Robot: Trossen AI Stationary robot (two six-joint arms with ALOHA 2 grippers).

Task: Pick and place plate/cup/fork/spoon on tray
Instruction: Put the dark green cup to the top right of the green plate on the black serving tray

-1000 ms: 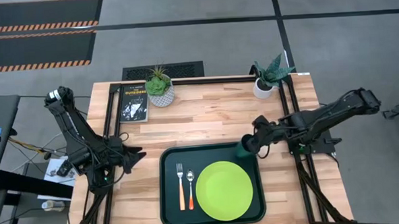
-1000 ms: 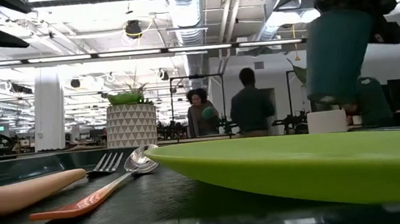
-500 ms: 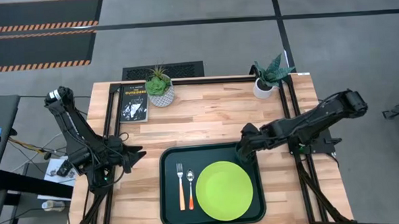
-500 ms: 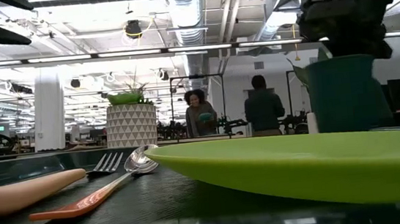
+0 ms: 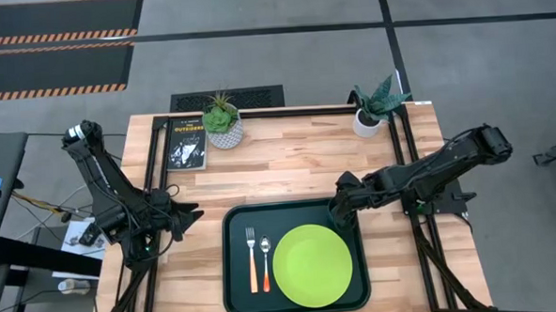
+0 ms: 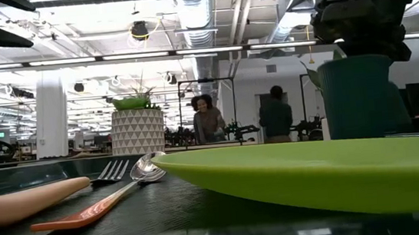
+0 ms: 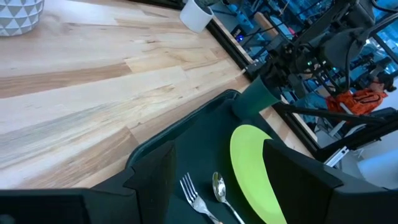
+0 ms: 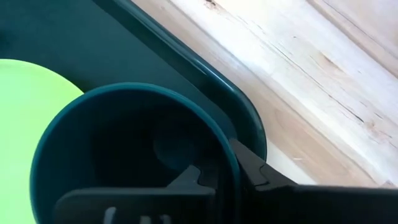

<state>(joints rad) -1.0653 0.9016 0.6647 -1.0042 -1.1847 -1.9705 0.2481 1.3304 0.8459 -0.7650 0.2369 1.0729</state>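
Standing upright in the tray's point(image 5: 234, 271) far right corner, the cup point(image 6: 356, 97) sits just beside the plate point(image 5: 312, 265). The right gripper point(image 5: 341, 207) is over it, one finger inside the rim and one outside, straddling the wall; whether it still pinches the wall or has let go I cannot tell. The plate lies flat on the right half of the tray. Left of it the fork point(image 5: 252, 262) and spoon point(image 5: 265, 261) lie side by side, heads pointing to the far side, fork on the outside. The tray rests at the near edge of the table point(image 5: 288, 170). At the far edge stand two potted plants point(image 5: 223, 120) and a book point(image 5: 186, 144). The left gripper point(image 5: 189, 218) waits at the left edge, fingers half open, empty.
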